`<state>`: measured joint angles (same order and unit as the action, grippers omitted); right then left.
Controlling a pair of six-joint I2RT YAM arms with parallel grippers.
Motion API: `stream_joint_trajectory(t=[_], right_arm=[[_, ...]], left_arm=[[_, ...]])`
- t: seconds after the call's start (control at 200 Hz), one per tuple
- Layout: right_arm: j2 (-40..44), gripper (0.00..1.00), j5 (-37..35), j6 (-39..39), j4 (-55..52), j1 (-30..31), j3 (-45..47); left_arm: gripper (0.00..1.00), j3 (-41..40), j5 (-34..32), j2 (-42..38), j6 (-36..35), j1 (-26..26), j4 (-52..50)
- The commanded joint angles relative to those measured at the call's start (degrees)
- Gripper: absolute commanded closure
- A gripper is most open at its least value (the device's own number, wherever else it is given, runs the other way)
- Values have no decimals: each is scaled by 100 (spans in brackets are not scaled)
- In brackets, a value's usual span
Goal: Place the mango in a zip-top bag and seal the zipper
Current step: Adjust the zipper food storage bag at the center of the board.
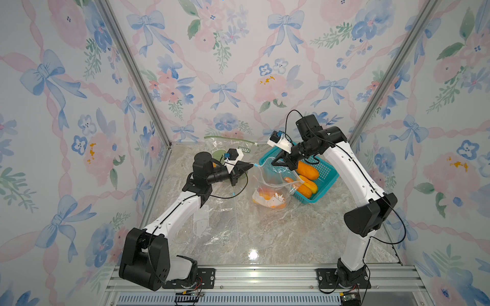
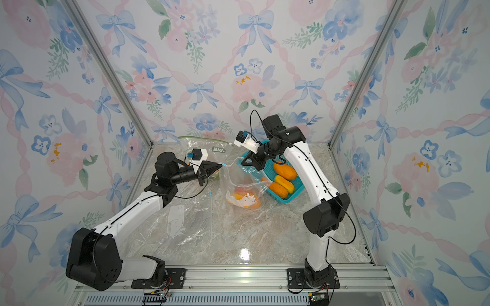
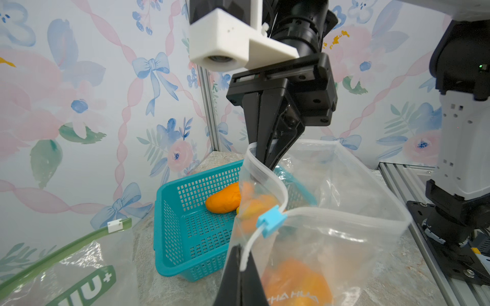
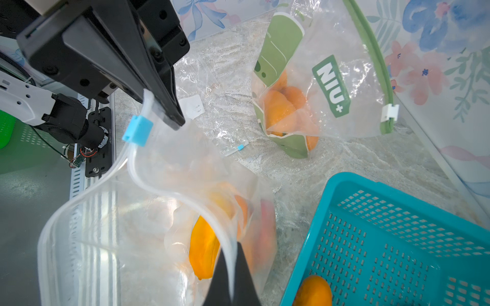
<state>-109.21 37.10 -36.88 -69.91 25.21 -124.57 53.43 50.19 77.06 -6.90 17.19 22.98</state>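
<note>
1. There are two grippers, three bags and one basket [image 1: 326,169] on the table [image 1: 278,233].
2. Three mangoes [image 1: 307,170] lie side by side in the basket. Their long axes all slant the same way, from back left to front right in both top views.
3. The mango [image 4: 204,249] is inside the clear bag [image 1: 267,182], down at its bottom. It is oblong, but the plastic blurs which way it points. More orange and reddish fruit shows beside it, and I cannot count that.
4. The clear bag hangs open-mouthed between the arms, with its bottom on the table just beside the basket.
5. The left gripper [image 1: 251,165] is clamped on the bag's zipper strip, just beside the blue slider [image 3: 270,221].
6. The right gripper [image 1: 275,162] is pinched on the back side of the rim, partway along.
7. A green-edged bag [image 4: 331,87] at the back holds orange fruit.
8. A flat bag [image 1: 220,227] lies empty near the left arm.
</note>
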Motion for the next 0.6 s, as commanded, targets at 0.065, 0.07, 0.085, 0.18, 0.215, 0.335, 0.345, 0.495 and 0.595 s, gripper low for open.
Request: stream_joint_trajectory(t=[0.065,0.07,0.085,0.18,0.215,0.335,0.345,0.495,0.595], right_arm=[[-30,96,35,54,-254,-17,-157],[-30,96,30,61,-261,-21,-156],[-28,95,27,66,-287,-26,-170],[-52,86,36,31,-749,-61,-464],[-57,83,36,-31,-983,-61,-590],[73,82,-110,-241,-1519,-49,-726],[88,82,-125,-251,-1535,-49,-720],[509,82,-403,-300,-1339,-87,-59],[655,81,-417,-194,-991,-110,285]], left_arm=[[100,309,-525,-97,81,-32,-227],[100,317,-562,-104,104,-36,-230],[100,344,-702,-121,162,-37,-249],[100,678,-1539,-262,534,-32,-720],[100,826,-1835,-298,707,-37,-923],[100,1112,-2390,-499,1400,-19,-1332],[100,1122,-2409,-512,1452,-15,-1358],[100,1042,-2680,-867,1914,15,-1658],[100,945,-2654,-873,1911,17,-1740]])
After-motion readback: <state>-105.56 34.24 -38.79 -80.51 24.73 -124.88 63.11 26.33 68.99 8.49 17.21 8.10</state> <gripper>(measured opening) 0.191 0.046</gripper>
